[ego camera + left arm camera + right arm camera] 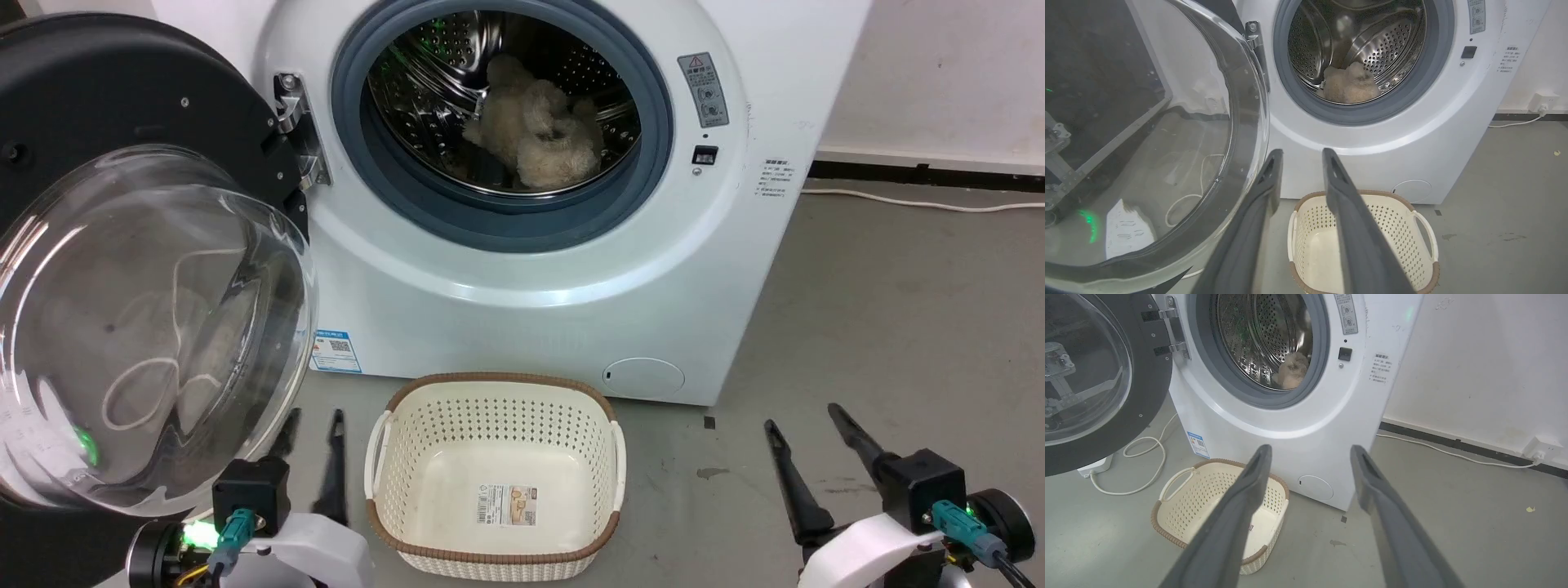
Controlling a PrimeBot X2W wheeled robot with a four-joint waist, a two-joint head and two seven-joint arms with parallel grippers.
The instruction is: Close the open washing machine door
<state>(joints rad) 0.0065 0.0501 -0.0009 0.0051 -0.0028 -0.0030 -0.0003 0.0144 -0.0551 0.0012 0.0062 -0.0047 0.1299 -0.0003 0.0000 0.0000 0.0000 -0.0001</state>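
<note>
The washing machine door (122,327) stands wide open, hung on its hinge (298,131) at the robot's left of the white washer (531,310), with its clear glass bowl bulging towards the robot. The left gripper (316,415) sits low, just under the door's bottom edge. Its fingers are apart with nothing between them. The outer finger (1267,179) lies right beside the door's rim (1251,134), though I cannot tell whether it touches. The right gripper (801,416) is well apart from the door, across a cream basket (498,378) on the floor, and its fingers are spread about as wide and hold nothing. Inside the steel drum, behind the blue-grey rubber ring (506,220), lies a beige plush toy (531,131).
</note>
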